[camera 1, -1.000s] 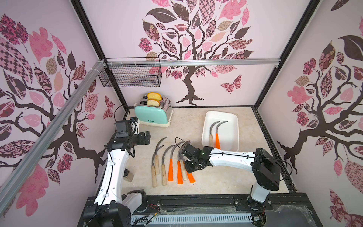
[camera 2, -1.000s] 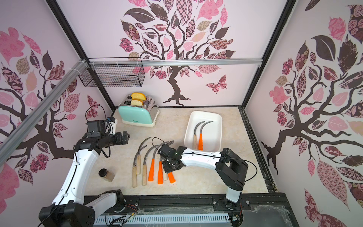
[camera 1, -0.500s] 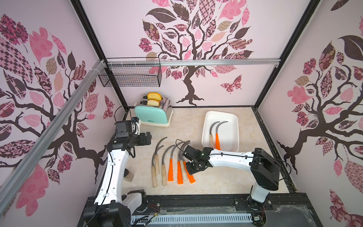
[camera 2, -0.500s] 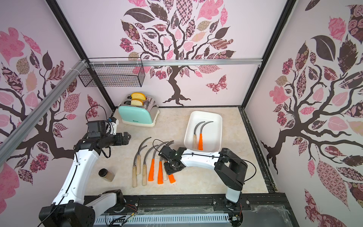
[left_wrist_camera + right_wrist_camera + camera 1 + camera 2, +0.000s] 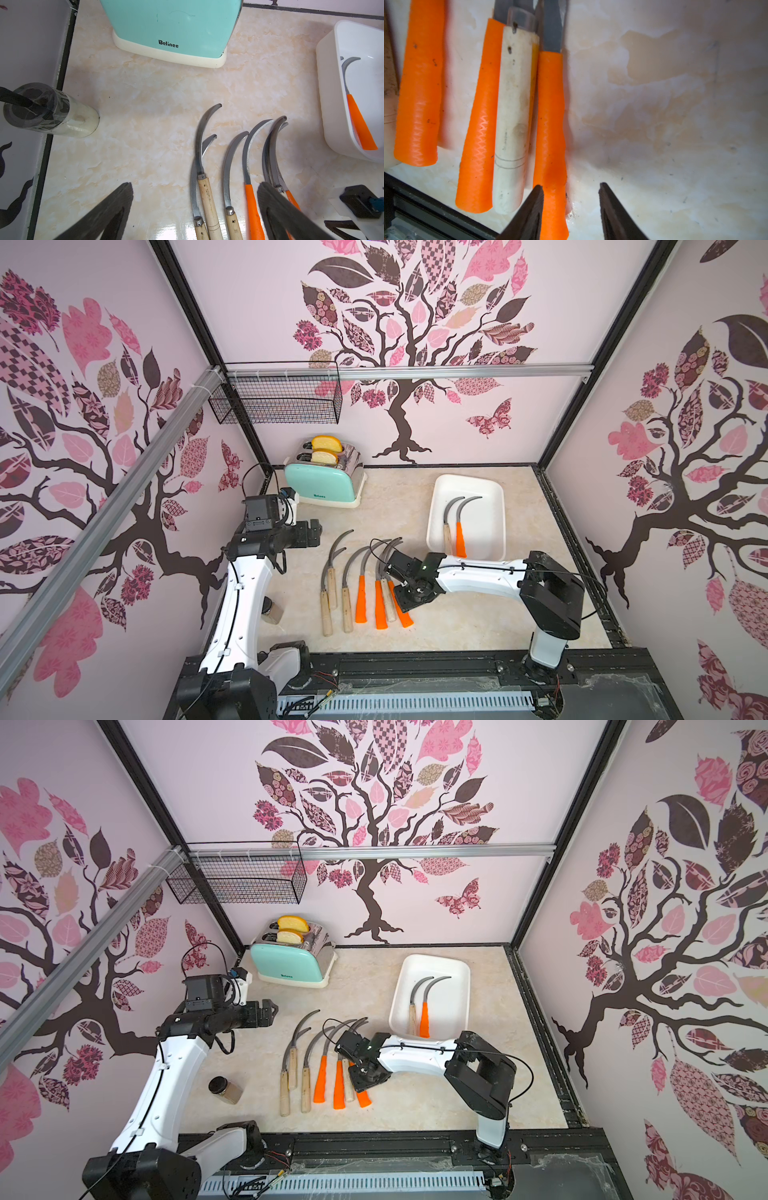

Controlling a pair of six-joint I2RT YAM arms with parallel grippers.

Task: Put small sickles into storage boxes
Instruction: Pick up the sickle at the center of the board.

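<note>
Several small sickles (image 5: 361, 589) lie side by side on the marble tabletop, blades pointing to the back wall. Two more rest in the white storage box (image 5: 465, 481), one with a wooden handle and one with an orange handle (image 5: 459, 537). My right gripper (image 5: 571, 185) is open and low over the rightmost orange-handled sickle (image 5: 550, 116). That handle lies between the jaws, against one fingertip (image 5: 538, 193). In both top views the right wrist covers the handle's middle (image 5: 365, 1099). My left gripper (image 5: 194, 184) hovers open above the table, left of the row (image 5: 316, 531), holding nothing.
A mint toaster (image 5: 322, 481) with bread slices stands at the back left. A small jar (image 5: 226, 1090) stands beside the left arm's base. A black wire basket (image 5: 278, 400) hangs on the rail above. The table's black front edge (image 5: 425, 207) runs close to the handle ends.
The right gripper's jaws have widened and it has sunk slightly over the rightmost sickles. The left arm has barely moved.
</note>
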